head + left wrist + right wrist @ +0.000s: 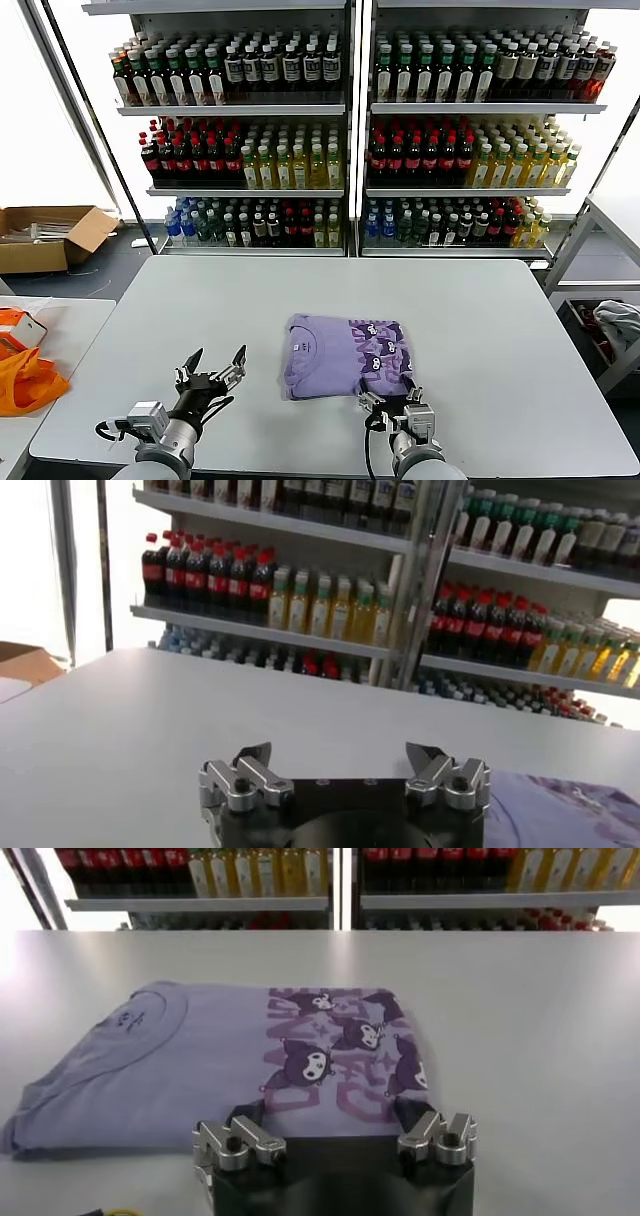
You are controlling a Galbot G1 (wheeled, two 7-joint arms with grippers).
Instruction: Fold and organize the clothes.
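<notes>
The lavender T-shirt lies folded into a flat rectangle near the middle of the grey table, its dark purple print facing up on its right half. In the right wrist view the shirt fills the foreground. My right gripper is open, its fingertips over the shirt's near right edge; it shows in its own wrist view. My left gripper is open and empty above bare table, to the left of the shirt; it shows in the left wrist view, with a corner of the shirt to one side.
Shelves of drink bottles stand behind the table. An orange bag lies on a side table at the left. A cardboard box sits on the floor at the far left. A pale cloth lies heaped in a bin at the right edge.
</notes>
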